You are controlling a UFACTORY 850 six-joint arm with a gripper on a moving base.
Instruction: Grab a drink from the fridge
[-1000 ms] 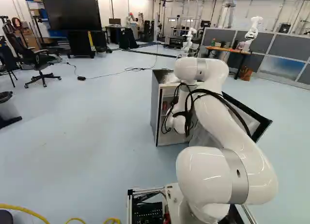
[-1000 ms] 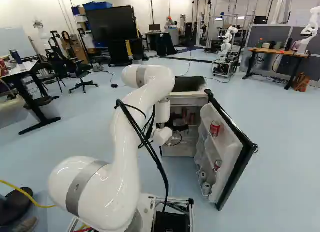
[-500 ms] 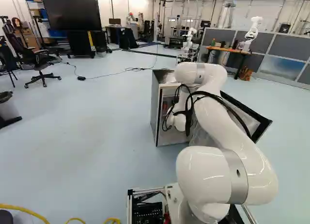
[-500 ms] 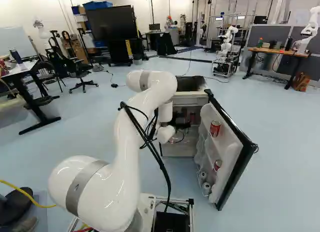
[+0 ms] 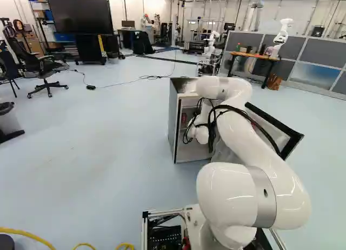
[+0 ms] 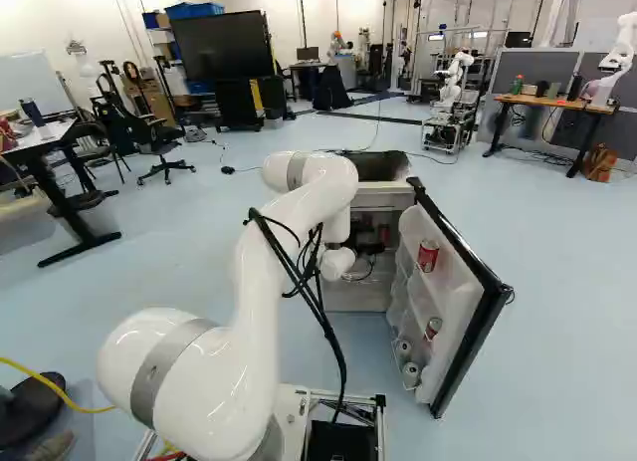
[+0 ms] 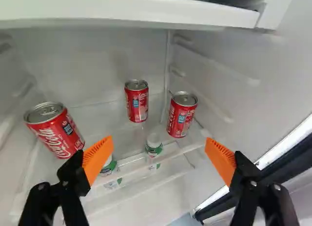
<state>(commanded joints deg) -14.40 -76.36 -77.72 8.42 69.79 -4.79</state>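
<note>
The task's drink is, I suppose, one of three red cans which stand inside the fridge (image 5: 172, 123), and none of them is gripped. The tool (image 7: 158, 147) is spread wide with nothing held, and its orange pads (image 7: 97, 158) stand far enough apart to let a can come between them. The nearest can (image 7: 54, 132) stands just beyond one finger, on its outer side, so for this can the tool would need to shift sideways. The middle can (image 7: 137, 101) and the far can (image 7: 182, 114) stand ahead, within the opening, each upright and apart from the other; this spacing should give the fingers some room, though the far can is near the side wall and one finger may rub there. All three cans rest on a see-through shelf (image 7: 146, 171), and two small bottles (image 7: 154, 145) show low between the pads, probably under this shelf. The door (image 6: 450, 287) is swung open, therefore the white arm (image 6: 261, 312) can reach in from the front; a red can (image 6: 428, 255) is kept in the door too. I judge the work is at the approach: next the tool should line up with one can and go forward, low enough to avoid the white ledge (image 7: 122, 9) above.
</note>
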